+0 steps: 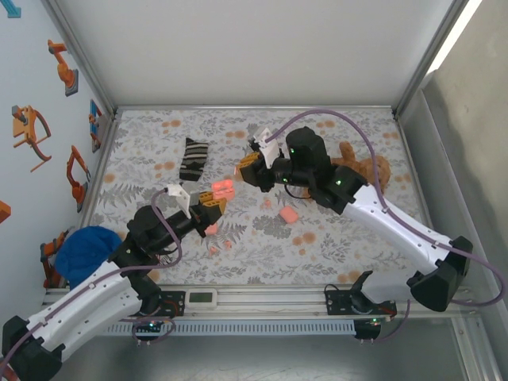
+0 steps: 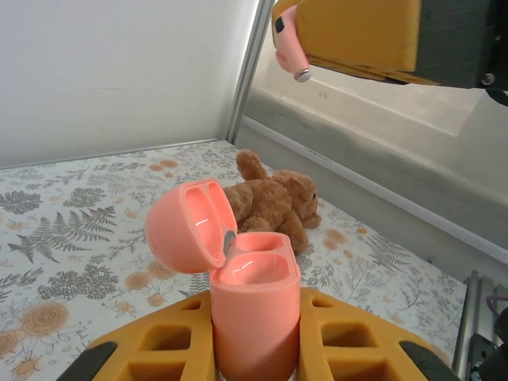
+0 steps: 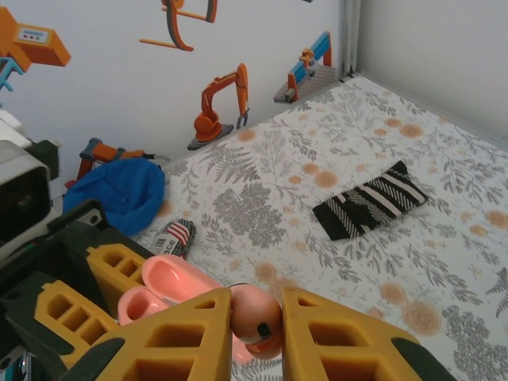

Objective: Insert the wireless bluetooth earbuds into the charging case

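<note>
Left arm (image 1: 95,298): stretched from the near-left base up and rightward, elbow bent, wrist lifted over the floral cloth (image 1: 333,135).
Left gripper (image 1: 213,202): fingers clamped on either side of the charging case (image 2: 254,309), held upright, lid swung open to the left, two wells facing up.
Right arm (image 1: 397,226): run from the near-right base up and leftward, elbow over the cloth, wrist turned to the left.
Right gripper (image 3: 255,337): fingers pinched on one earbud (image 3: 254,313), carried just above and beyond the open case, apart from it in the left wrist view.

Counts:
- Charging cases: three. One in the left gripper; second case (image 1: 289,214) lying on the cloth, right of centre; third on the cloth by the left gripper.
- Earbuds: one in the right gripper; loose earbuds (image 1: 214,249) scattered on the cloth near the left gripper, perhaps three or four, too small to count with certainty.
- Striped sock (image 1: 193,159): one, flat, left of centre.
- Teddy bear (image 1: 365,171): one, beside the right arm.
- Blue cloth bundle (image 1: 83,250): one, at the near-left edge.
</note>
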You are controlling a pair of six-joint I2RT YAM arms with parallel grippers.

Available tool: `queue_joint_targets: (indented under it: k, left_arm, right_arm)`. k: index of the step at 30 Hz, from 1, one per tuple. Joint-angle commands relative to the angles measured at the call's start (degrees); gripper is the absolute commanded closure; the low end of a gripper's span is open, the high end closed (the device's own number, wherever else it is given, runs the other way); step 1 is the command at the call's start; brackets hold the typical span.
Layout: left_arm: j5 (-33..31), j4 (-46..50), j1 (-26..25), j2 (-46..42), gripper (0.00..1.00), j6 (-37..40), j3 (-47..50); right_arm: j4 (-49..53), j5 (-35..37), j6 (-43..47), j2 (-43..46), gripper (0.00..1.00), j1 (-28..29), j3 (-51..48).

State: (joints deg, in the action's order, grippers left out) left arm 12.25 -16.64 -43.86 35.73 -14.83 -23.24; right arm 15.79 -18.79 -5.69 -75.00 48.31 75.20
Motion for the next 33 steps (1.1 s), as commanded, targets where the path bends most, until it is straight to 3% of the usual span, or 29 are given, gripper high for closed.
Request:
queue_joint_targets:
  k: [1, 13, 33]
  left_arm:
    - [2.41, -4.46, -0.18, 1.25, 1.00, -0.41, -2.19]
    - [4.50, -8.59, -0.21, 2.46, 1.00, 0.06, -1.77]
    - [4.56, -7.76, -0.22, 1.43, 1.00, 0.54, -1.83]
  right_arm:
    - [-5.77, 0.45, 1.63, 1.86, 0.80, 1.81, -1.95]
    - [-6.84, 3.99, 3.76, 1.49, 0.80, 5.69, -3.99]
    - [-6.04, 5.28, 4.10, -2.00, 0.80, 7.83, -3.13]
